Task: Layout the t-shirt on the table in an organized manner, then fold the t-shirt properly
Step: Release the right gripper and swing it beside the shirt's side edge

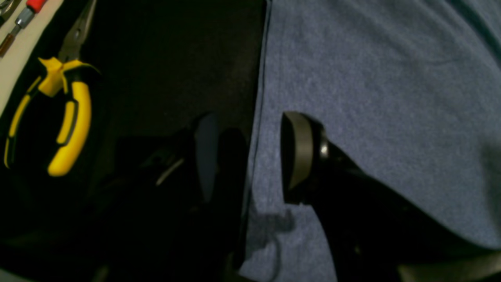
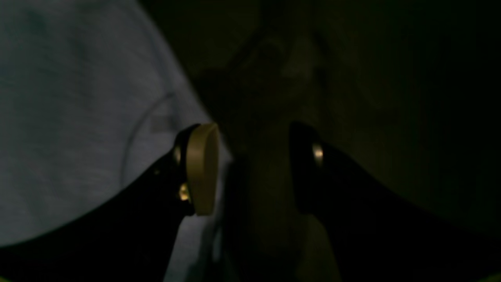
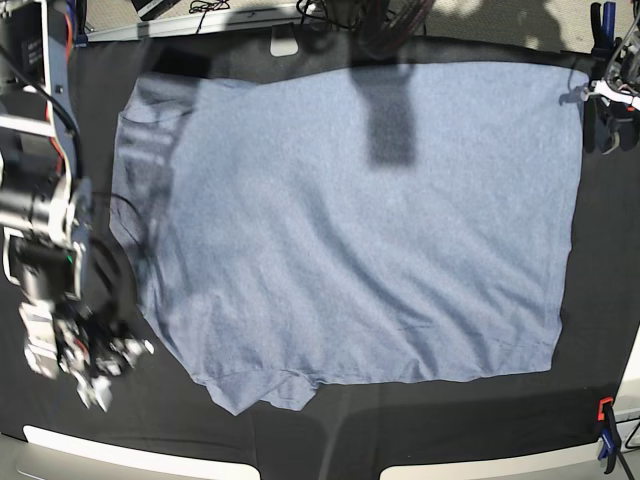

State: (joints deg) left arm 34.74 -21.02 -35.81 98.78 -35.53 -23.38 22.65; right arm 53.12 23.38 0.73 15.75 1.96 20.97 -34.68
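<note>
Nearest to me in the base view, the right gripper (image 3: 95, 365) hangs low over the table (image 3: 330, 430), beside the near left corner of the t-shirt (image 3: 360, 220). In the right wrist view its jaws stand spread, and nothing is between them; one pad (image 2: 202, 168) is over the curved edge of the cloth, the other is over the dark table. I cannot tell if the pad touches the fabric.

The t-shirt lies almost flat in the middle of the table, plain side up, and I see no lettering. One sleeve sticks out at the near edge (image 3: 262, 392). I judge that the laying out is nearly done, with only some soft creases left on the left side, across the middle and at the near right. The folding is not yet begun; no edge is turned over.

Far on the right, the left gripper (image 1: 250, 156) is at the far right corner of the shirt. Its jaws are partly open and straddle the straight hem: one finger (image 1: 297, 150) over the blue cloth, the other over the black table. They hold nothing. Yellow-handled pliers (image 1: 58, 117) lie on the table close by.
</note>
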